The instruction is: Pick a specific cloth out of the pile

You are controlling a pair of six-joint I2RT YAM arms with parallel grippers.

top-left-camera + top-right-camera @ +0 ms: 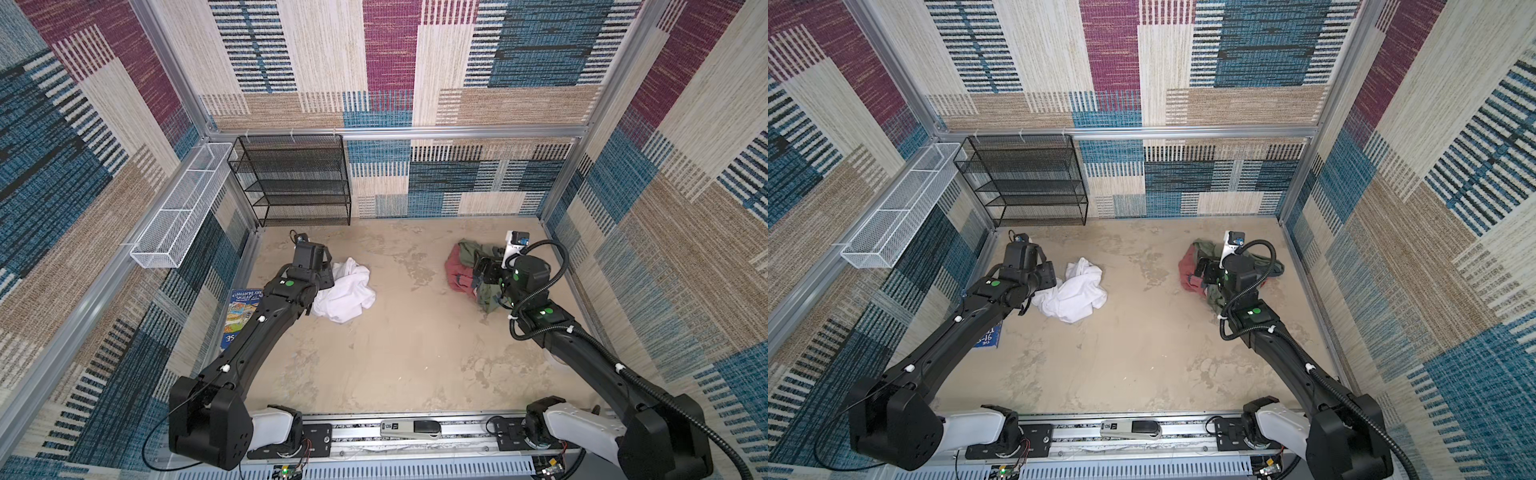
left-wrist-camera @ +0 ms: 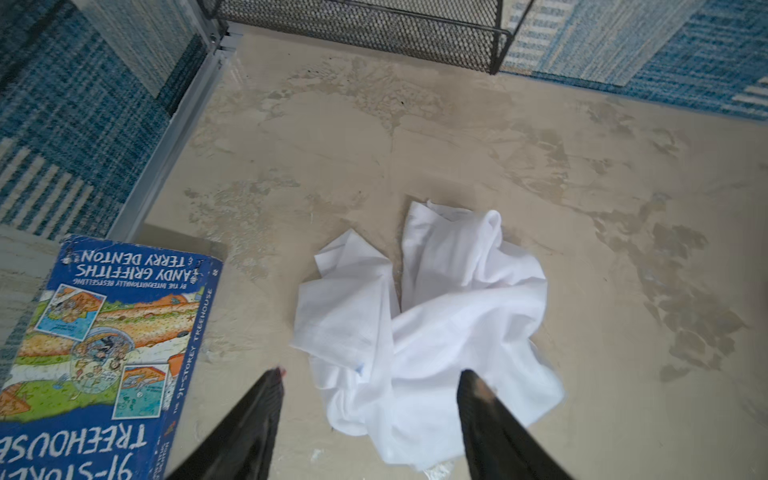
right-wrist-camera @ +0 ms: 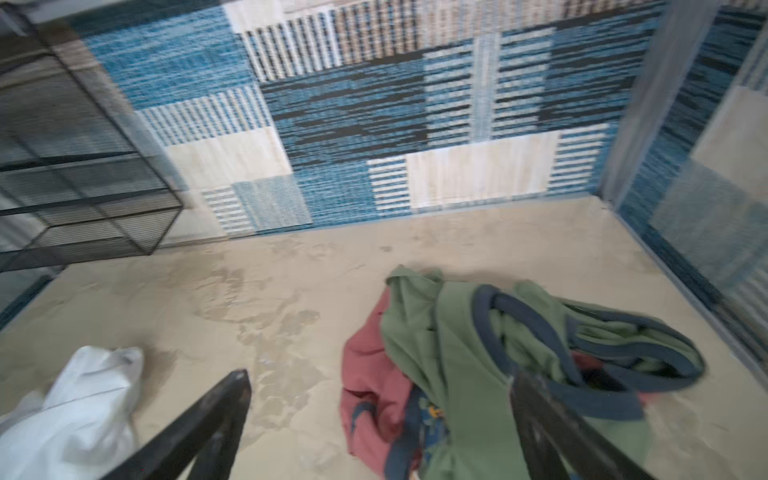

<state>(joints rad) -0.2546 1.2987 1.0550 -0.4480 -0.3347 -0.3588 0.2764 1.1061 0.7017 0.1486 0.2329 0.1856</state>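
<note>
1. Dial: a top view, desk (image 1: 415, 353) centre as hub, 6 o'clock at the arm bases. The near strip of the desk carries none of the clothes.
2. Book (image 2: 104, 332), blue cover, lies flat at 9 o'clock against the side wall, just beside the left arm. It is near the cloth but not touching it.
3. The cloth (image 2: 457, 311), plain white and crumpled, lies loose on the desk between 9 and 10 o'clock.
4. Left claw (image 2: 372, 374) hangs over the cloth's near edge with its jaws apart. No fabric is pinched between them, so I judge the cloth released.
5. Risk: a raised fold sits well below the left claw's fingers. If the arm pulls away low, a fingertip may catch it and drag the cloth toward the book.
6. The pile (image 3: 457, 353) sits at 2 o'clock, well apart from the cloth: olive green on top, red-pink beneath, blue-grey trim loops.
7. Right claw (image 3: 380, 376) hovers over the pile's near side with its jaws spread wide and nothing gripped.
8. Risk: in the right wrist view one finger overlaps the green garment by a trim loop. Contact cannot be told. A sideways retreat could hook the loop and haul the pile toward 9 o'clock, mixing it with the cloth again.
9. Judgement: separation looks achieved; clean vertical withdrawal is what remains.
10. Black mesh shelf (image 1: 291, 178) stands at 11 o'clock against the back wall.
</note>
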